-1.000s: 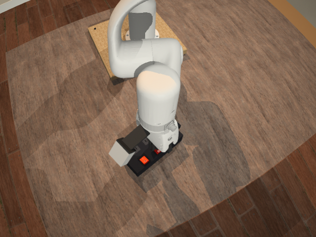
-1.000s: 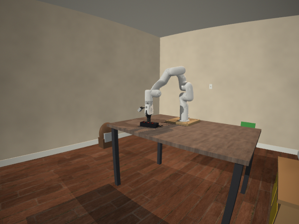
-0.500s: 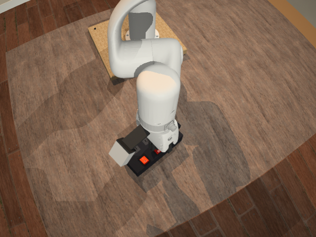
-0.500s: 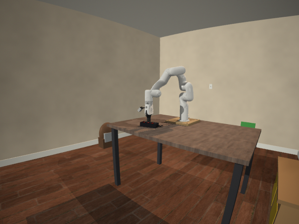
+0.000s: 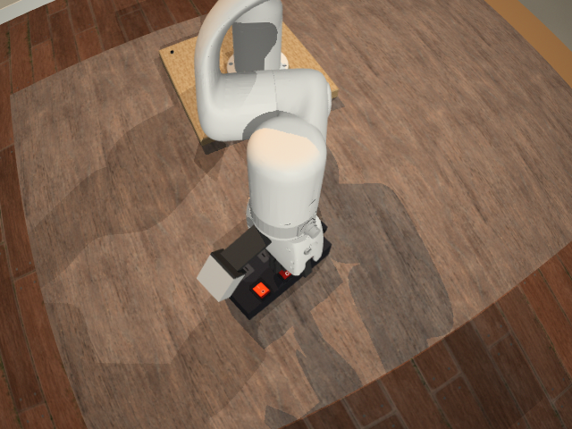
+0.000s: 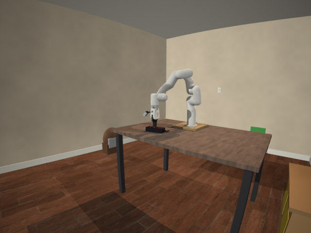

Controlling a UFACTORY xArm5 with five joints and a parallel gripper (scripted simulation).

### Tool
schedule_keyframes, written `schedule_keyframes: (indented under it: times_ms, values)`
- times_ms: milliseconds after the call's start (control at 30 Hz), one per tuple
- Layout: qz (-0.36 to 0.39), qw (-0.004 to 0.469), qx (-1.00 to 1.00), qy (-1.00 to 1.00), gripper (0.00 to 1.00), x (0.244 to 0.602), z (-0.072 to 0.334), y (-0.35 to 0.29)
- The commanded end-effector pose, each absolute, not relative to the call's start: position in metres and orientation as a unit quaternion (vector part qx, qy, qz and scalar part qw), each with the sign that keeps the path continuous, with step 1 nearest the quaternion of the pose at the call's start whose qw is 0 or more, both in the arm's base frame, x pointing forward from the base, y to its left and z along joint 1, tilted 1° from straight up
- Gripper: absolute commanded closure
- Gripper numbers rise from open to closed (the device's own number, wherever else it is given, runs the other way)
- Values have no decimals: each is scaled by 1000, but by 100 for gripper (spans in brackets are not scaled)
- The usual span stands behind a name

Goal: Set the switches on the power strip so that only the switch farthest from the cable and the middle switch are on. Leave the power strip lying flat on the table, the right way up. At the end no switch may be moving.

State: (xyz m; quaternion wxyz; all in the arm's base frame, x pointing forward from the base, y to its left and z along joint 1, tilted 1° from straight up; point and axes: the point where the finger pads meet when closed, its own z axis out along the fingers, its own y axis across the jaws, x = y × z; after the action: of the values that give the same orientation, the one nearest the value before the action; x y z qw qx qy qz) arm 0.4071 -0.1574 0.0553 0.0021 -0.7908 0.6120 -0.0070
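A black power strip [image 5: 277,281] lies flat on the wooden table near its front edge. It also shows in the side view [image 6: 155,129]. One red switch [image 5: 261,290] near the strip's front end shows in full. A second red switch [image 5: 284,273] shows partly beside the arm's wrist. Most of the rest of the strip is hidden under the arm. My gripper [image 6: 154,124] points straight down onto the middle of the strip, fingers shut with nothing between them. In the overhead view the wrist hides the fingertips.
The arm's base stands on a light wooden plate [image 5: 247,69] at the back of the table. A grey camera box [image 5: 219,277] sticks out from the wrist to the left in the overhead view. A green thing [image 6: 257,129] sits beyond the table's far corner.
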Motion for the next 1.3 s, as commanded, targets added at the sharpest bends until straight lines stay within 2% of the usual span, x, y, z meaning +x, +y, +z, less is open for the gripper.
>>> schedule_keyframes:
  times_ms: [0,1267]
  values:
    - [-9,3,-791,612,100,408,57,-158]
    - [-9,3,-791,612,100,408,51,-158]
